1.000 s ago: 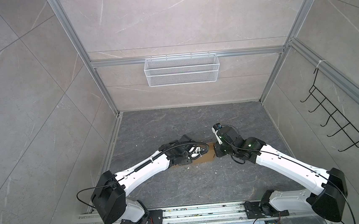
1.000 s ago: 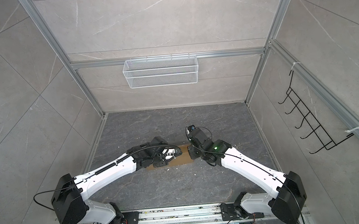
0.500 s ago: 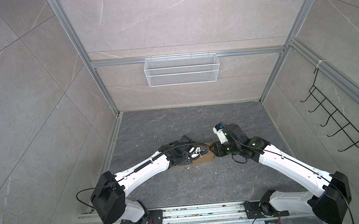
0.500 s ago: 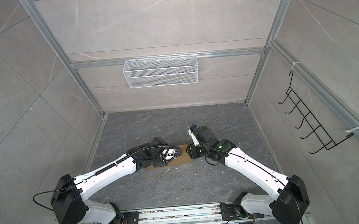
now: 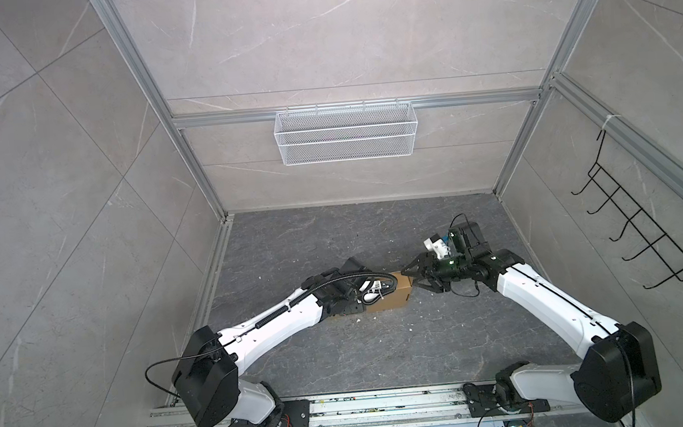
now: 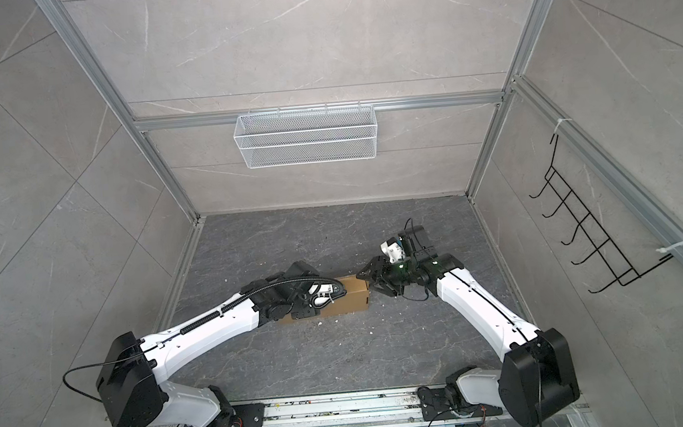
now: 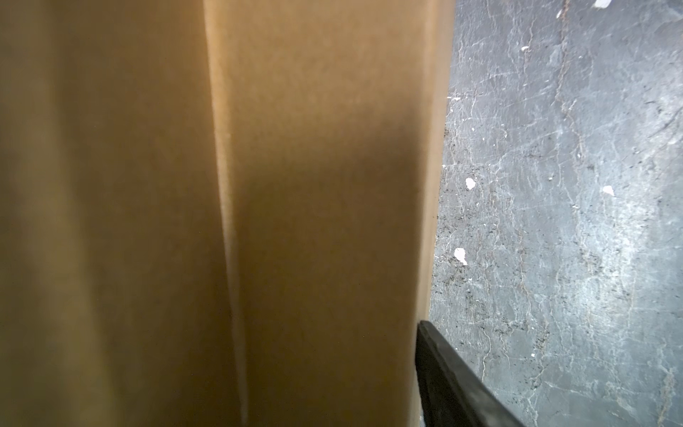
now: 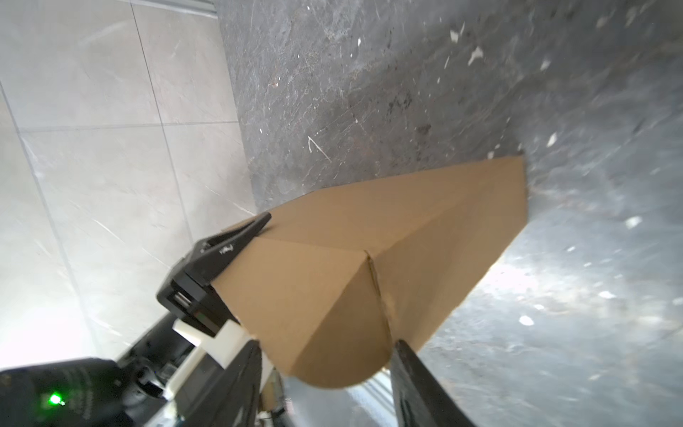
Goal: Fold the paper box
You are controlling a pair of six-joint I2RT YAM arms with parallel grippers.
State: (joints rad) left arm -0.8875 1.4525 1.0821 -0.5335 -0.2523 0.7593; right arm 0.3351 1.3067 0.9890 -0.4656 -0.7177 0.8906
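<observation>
Box point(image 5: 397, 297) lies mid-table point(image 5: 342, 356), looks mostly folded. Left pincer point(image 5: 375, 293) straddles it, probably pinning it down; clamped or not, can't tell. Right pincer point(image 5: 412, 280) gapes at its end, likely to tuck that flap.

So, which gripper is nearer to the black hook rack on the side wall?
Right. The right gripper is at the end of the paper box toward the hook rack; the left gripper is over that box, farther away.
</observation>
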